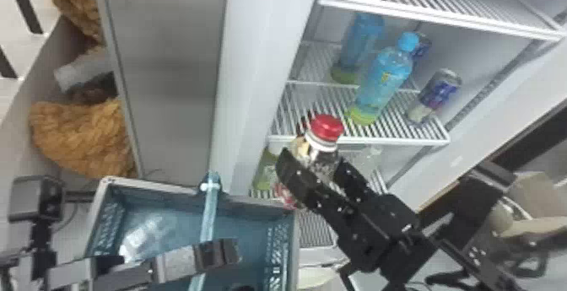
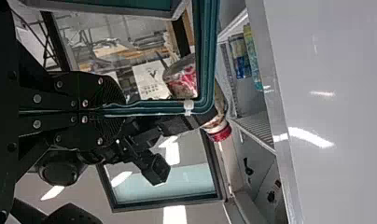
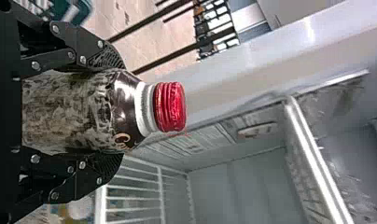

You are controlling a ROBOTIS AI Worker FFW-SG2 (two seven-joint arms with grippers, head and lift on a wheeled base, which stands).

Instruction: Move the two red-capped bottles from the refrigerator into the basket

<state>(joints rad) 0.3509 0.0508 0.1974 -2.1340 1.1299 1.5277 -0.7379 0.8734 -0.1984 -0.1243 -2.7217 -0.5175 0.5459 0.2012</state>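
Lettering (image 3: 122, 140) marks the red-capped bottle (image 3: 65, 112) in the right claw (image 1: 314, 163).

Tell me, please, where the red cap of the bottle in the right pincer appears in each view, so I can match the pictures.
Head view: near the picture's middle, the red cap tops the bottle in the right pincer.
Left wrist view: the red cap is just past the basket handle's corner.
Right wrist view: the red cap is near the picture's middle.
Shared landmark: the refrigerator's wire shelving.
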